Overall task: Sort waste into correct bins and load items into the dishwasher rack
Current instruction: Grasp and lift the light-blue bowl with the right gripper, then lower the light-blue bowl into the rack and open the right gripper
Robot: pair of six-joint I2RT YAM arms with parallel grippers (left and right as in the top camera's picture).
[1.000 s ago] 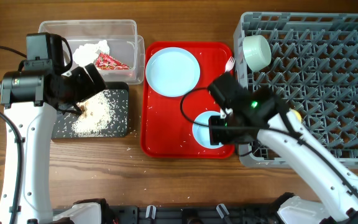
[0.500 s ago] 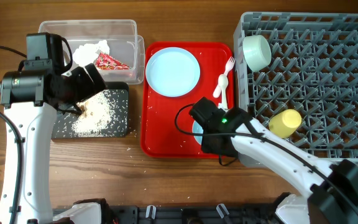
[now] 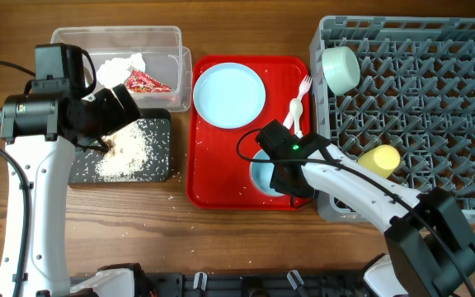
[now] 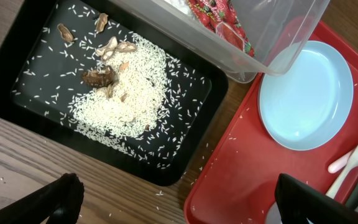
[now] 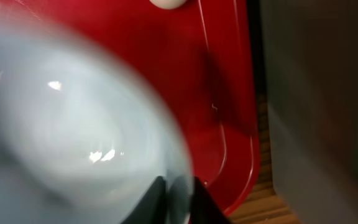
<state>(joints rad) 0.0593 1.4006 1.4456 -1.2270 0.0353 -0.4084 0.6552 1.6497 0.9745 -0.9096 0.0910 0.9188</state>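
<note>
Starting at our left gripper [image 4: 179, 200], its jaws spread wide and hold nothing; the rice [image 4: 120, 102] lies in the black tub [image 4: 17, 84] just below it, the wrapper [image 4: 219, 25] in the clear tub [image 4: 278, 37] beyond. Our right gripper [image 5: 178, 198] looks pinched on the rim of the blue bowl [image 5: 73, 137], which sits on the red tray [image 5: 222, 74], the dishwasher rack [image 3: 419, 91] just to its right. Gripping so thin an edge, we risk the bowl tilting or slipping on the lift, or clipping the rack wall.
</note>
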